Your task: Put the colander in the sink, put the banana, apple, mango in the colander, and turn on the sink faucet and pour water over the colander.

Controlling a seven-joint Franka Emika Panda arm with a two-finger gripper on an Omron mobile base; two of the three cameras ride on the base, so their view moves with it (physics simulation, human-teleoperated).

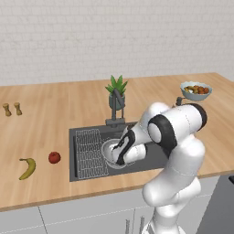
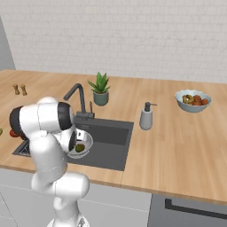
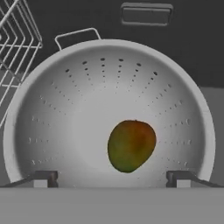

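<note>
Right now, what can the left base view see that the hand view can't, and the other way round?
Left base view alone: the banana and apple lying on the wooden counter left of the sink, plus the sink faucet, potted plant and fruit bowl.

Hand view alone: the mango resting inside the colander, with the open end effector above it.

Both: the colander in the sink, beside the wire rack.

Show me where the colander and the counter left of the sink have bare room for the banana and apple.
Inside the colander, the floor left of the mango is bare. On the counter, open wood lies between the two small shakers at the back and the banana and apple near the front. The sink is crowded: wire rack, colander and open gripper.
</note>
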